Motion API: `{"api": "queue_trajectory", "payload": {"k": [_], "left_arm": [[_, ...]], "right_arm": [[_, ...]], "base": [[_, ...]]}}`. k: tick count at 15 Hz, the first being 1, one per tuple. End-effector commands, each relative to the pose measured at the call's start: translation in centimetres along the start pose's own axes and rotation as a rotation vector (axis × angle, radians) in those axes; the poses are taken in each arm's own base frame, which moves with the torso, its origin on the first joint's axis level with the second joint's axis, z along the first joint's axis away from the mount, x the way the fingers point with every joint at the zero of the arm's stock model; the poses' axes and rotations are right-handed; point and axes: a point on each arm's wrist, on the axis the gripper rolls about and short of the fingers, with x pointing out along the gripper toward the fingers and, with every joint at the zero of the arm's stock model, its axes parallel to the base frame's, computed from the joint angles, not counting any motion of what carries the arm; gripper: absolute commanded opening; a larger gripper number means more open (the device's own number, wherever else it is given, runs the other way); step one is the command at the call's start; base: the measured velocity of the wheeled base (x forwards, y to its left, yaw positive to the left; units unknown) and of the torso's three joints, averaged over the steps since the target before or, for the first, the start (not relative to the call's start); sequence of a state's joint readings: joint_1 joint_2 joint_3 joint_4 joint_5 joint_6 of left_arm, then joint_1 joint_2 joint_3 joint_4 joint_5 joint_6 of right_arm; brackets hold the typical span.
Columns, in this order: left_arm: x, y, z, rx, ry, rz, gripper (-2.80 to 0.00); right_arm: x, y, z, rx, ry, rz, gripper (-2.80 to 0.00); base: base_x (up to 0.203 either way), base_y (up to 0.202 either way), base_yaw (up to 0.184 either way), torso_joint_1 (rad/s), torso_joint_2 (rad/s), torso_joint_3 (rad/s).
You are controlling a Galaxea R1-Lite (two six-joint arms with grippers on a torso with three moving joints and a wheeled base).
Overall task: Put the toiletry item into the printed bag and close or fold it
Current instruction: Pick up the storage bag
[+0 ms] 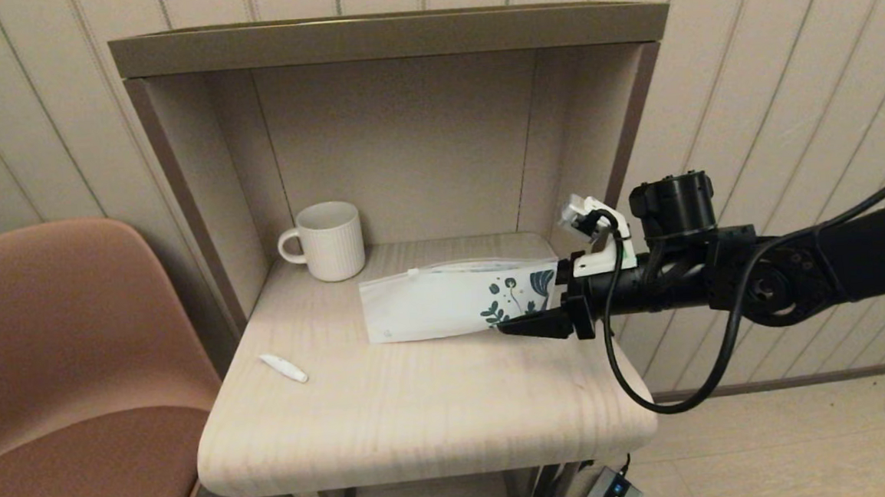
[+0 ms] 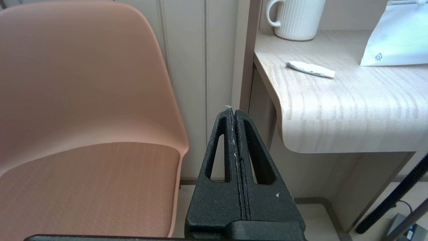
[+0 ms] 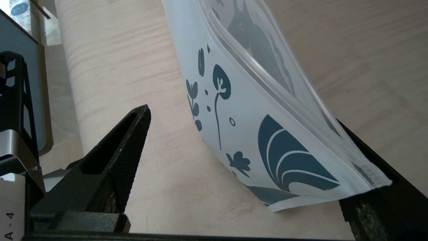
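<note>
The printed bag [image 1: 446, 302] lies across the back of the small table [image 1: 422, 419], zip edge toward the rear, teal print at its right end. My right gripper [image 1: 530, 301] is at that printed end and open. The bag [image 3: 254, 134] rests tilted against the far finger [image 3: 374, 197], its end raised off the wood, while the near finger [image 3: 133, 134] stands apart from it. The toiletry item [image 1: 284, 368], a tiny white tube, lies near the table's front left edge. My left gripper [image 2: 234, 112] is shut on nothing, low beside the chair; the tube [image 2: 310, 69] shows beyond it.
A white ribbed mug [image 1: 328, 241] stands at the back left of the table, inside a niche with side walls [image 1: 200, 186] and a top shelf. A pink chair [image 1: 57, 356] sits close to the table's left side. Cables and a box lie on the floor below.
</note>
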State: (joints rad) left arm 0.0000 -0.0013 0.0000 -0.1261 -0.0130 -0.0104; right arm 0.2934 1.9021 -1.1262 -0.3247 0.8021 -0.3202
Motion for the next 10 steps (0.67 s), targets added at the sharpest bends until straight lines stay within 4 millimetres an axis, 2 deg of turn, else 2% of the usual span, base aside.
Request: {"api": "queue_trajectory", "payload": {"k": [1,6,10], "left_arm": [[0.01,0.00,0.01,0.000,0.000,-0.001,-2.80],[0.01,0.00,0.01,0.000,0.000,-0.001,-2.80],[0.01,0.00,0.01,0.000,0.000,0.000,-2.80]], "right_arm": [[0.09,-0.01,-0.06,-0.002,-0.001,0.006,0.00],[-0.38,0.40,0.20,-0.007,0.019,0.001,0.00],[-0.33,-0.06,-0.09,-0.018,0.019,-0.005,0.00]], "base": [[0.000,0.000,0.000,0.000,0.00,0.000],[0.000,0.000,0.000,0.000,0.00,0.000],[0.000,0.000,0.000,0.000,0.00,0.000]]}}
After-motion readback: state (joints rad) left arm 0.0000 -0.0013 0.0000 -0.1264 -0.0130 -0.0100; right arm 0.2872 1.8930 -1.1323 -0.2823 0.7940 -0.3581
